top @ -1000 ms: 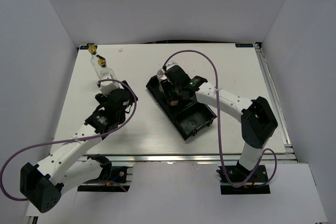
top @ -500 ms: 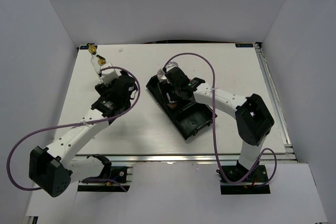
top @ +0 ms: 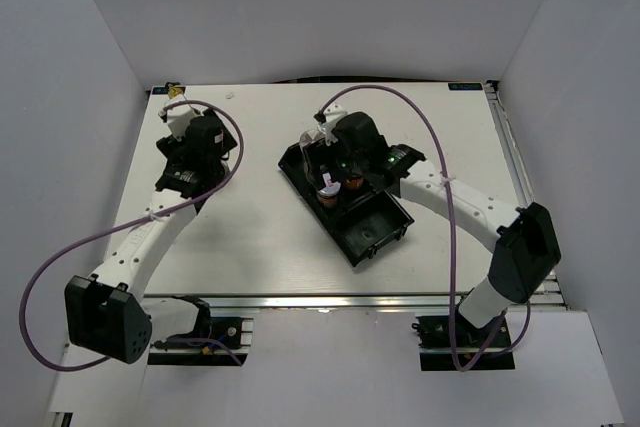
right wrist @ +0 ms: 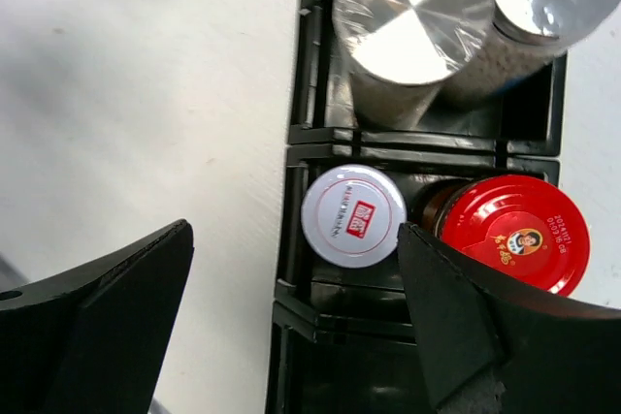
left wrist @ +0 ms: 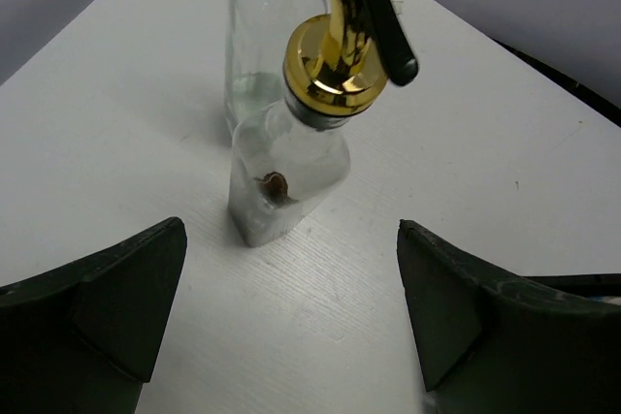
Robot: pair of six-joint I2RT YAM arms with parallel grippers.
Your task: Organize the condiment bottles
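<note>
From above, the left pincer [top: 178,119] sits at the upper left of the tabletop [top: 260,237], right beside the glass bottles [top: 177,94], while the right pincer [top: 335,162] hangs over the black tray [top: 372,239] at centre frame. In the left wrist view the left pincer [left wrist: 291,269] gapes wide and holds nothing; the gold-spouted bottle [left wrist: 286,167] stands upright just beyond its tips, with a second bottle [left wrist: 267,36] close behind. In the right wrist view the right pincer [right wrist: 293,230] is likewise wide and empty above the tray, where the white-lidded jar [right wrist: 353,216] and red-capped jar [right wrist: 512,233] share the middle compartment below its fingers and the silver-capped shakers [right wrist: 412,16] fill the compartment at the top of frame.
</note>
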